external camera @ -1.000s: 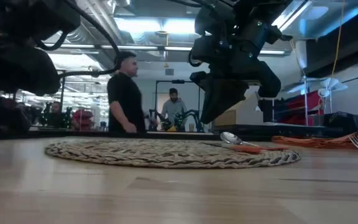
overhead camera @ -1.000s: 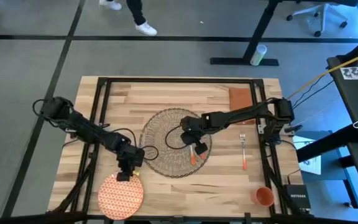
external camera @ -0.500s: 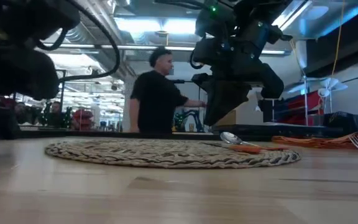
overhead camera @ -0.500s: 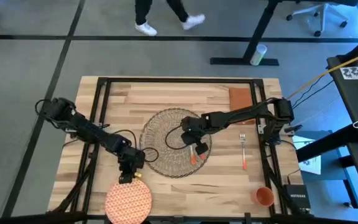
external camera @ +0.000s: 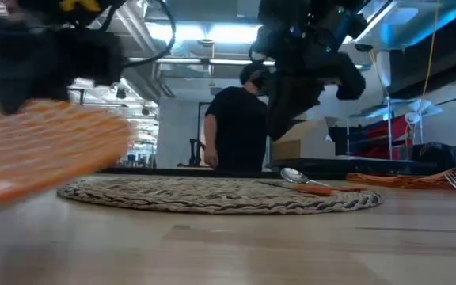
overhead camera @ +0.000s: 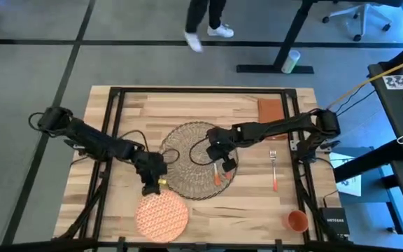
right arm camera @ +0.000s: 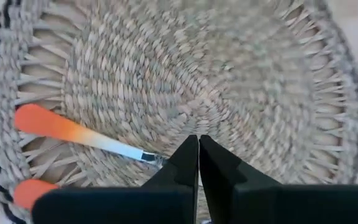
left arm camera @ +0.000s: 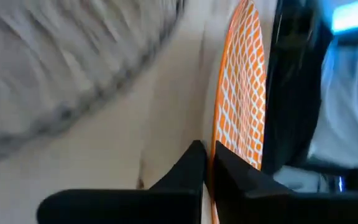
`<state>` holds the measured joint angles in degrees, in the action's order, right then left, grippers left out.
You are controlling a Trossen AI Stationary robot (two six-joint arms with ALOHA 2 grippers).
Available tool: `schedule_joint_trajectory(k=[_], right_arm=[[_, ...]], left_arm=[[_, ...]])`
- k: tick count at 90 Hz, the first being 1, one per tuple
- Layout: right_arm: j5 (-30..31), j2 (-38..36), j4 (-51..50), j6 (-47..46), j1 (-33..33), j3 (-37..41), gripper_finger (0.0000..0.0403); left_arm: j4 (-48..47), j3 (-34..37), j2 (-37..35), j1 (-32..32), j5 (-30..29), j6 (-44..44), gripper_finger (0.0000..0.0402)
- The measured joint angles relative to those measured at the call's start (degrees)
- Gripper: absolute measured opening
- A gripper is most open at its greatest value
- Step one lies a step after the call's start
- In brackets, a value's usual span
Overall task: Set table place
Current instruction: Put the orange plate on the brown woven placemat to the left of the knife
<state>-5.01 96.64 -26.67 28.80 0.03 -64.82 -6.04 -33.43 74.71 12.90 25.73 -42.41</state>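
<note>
The round woven placemat (overhead camera: 187, 150) lies flat mid-table. Two orange-handled pieces of cutlery (right arm camera: 73, 134) rest on its near right part; the spoon's bowl (external camera: 294, 176) shows in the low view. My right gripper (overhead camera: 223, 159) hovers shut above the mat next to them, touching nothing. My left gripper (overhead camera: 153, 185) is shut on the orange patterned plate (overhead camera: 163, 215), near the mat's near left edge. The fork (overhead camera: 273, 171) lies right of the mat. The napkin (overhead camera: 269, 110) lies at the far right and the cup (overhead camera: 297, 221) stands near right. My left gripper pinches the plate's rim (left arm camera: 216, 149) at its far edge, one finger on each face. The fingers come slanting from the table's far left. In the low view the plate (external camera: 46, 150) hangs tilted and clear of the tabletop.
The black frame bars (overhead camera: 117, 112) lie on the tabletop just inside its edges. A person (external camera: 240, 127) stands in the room beyond the table. Bare wood lies on the near side of the mat, between the plate and the cup.
My left gripper has carried the plate toward the table's right, closer to the placemat, and the plate is now up off the table and tilted. My right gripper has risen a little above the mat and stays shut.
</note>
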Motion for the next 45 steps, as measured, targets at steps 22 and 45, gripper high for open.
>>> schedule_joint_trajectory(k=[22, 45], right_arm=[[0.39, -1.88, -2.1, -0.4, 0.01, -0.02, 0.0], [0.39, -1.9, -3.61, -0.87, 0.01, 0.0, 0.0]], left_arm=[[7.64, -0.02, -2.83, -7.68, -3.37, -0.92, 0.0001], [7.62, 0.02, -2.54, -16.07, -8.77, 2.81, 0.0001]])
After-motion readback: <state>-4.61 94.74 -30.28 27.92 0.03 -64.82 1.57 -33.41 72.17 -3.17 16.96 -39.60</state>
